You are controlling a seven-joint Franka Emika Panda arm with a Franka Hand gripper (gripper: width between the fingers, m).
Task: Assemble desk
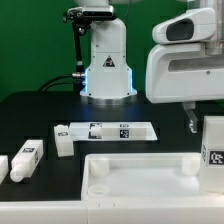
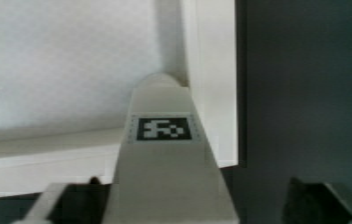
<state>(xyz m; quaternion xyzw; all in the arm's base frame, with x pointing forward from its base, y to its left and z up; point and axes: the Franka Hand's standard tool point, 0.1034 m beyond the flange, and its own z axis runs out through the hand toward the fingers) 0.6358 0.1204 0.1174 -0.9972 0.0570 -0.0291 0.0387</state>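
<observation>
One leg stands in a corner socket: the other tabletop (image 1: 150, 172) sockets in view are bare; spare legs (image 1: 28, 158) lie left. Gripper (image 2: 199, 197) straddles one leg (image 2: 164, 165), jaws half-wide, apparently unclamped.

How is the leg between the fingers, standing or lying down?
Standing: the leg rises straight up, fingers either side.
</observation>
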